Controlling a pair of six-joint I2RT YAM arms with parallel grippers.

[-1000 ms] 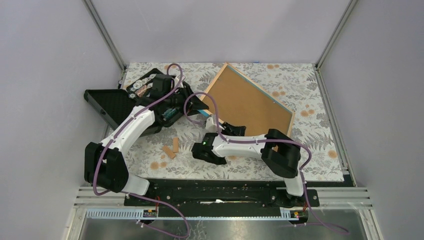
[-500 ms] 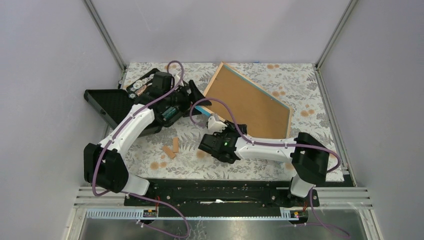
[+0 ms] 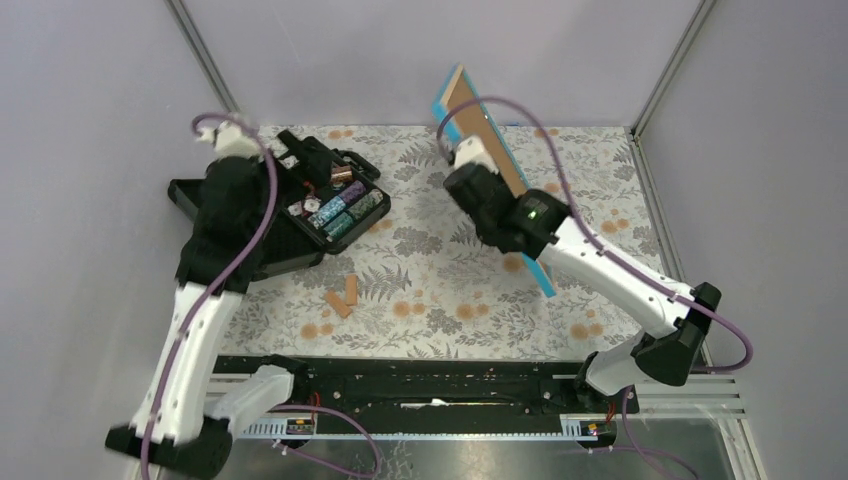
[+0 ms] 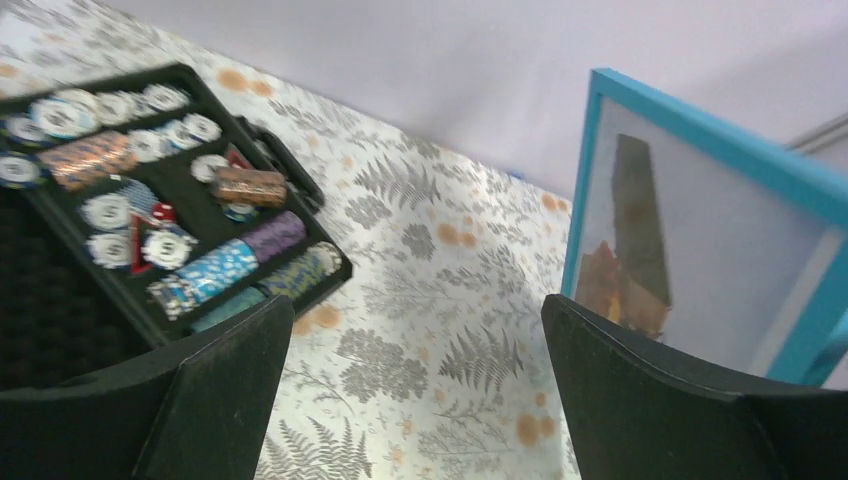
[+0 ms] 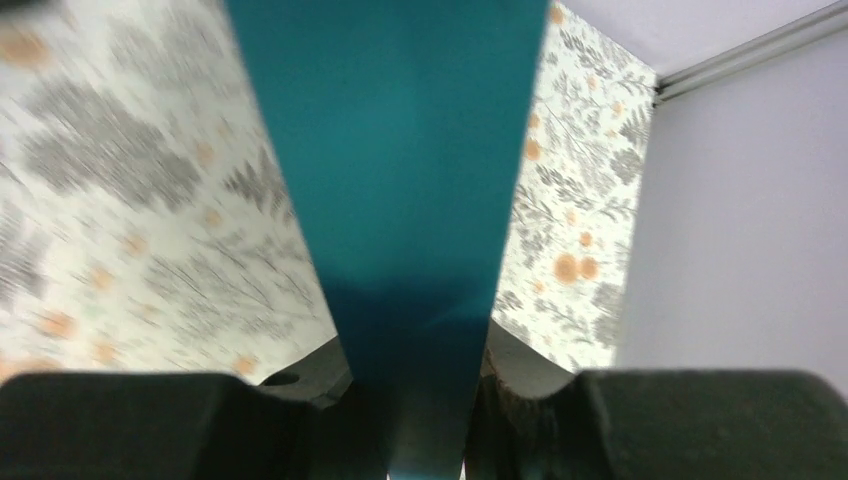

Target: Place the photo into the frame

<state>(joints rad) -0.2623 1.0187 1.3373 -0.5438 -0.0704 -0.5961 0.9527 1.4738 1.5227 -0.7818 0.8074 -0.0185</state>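
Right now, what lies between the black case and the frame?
Only bare floral cloth between the black case and the frame; the left wrist view shows it clearly.

The frame (image 3: pixel 468 108), held up off the table right of the black case (image 3: pixel 320 205) before, now stands on edge in the right pincer (image 5: pixel 415 420) (clamped on its blue rim). The left pincer (image 4: pixel 420 345) has spread wide, drawn back above the case.

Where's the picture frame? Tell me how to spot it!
Look over the right half of the flowery table. The right gripper holds a big flat frame up on its edge there. Only it has a bright blue rim; the black case nearby doesn't.
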